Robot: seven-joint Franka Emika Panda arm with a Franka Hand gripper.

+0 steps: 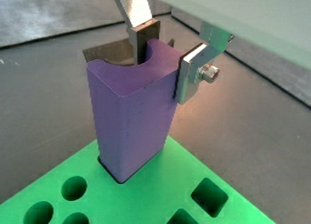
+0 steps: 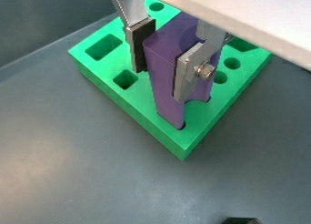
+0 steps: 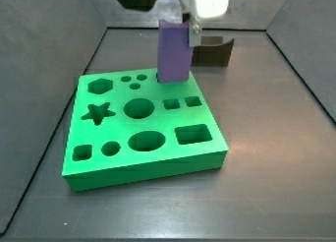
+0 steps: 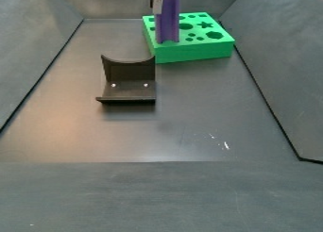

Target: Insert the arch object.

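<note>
The gripper (image 2: 168, 55) clasps the top of an upright purple bar (image 2: 173, 68) standing in the green board (image 3: 138, 128). The arch (image 4: 127, 79), a dark block with a curved notch, rests on the floor well apart from the board.

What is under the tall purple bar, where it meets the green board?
The purple bar, with the pincer around its top, stands upright in a hole of the green board. A dark gap shows at its foot; the hole's shape and depth are covered by the bar.
</note>
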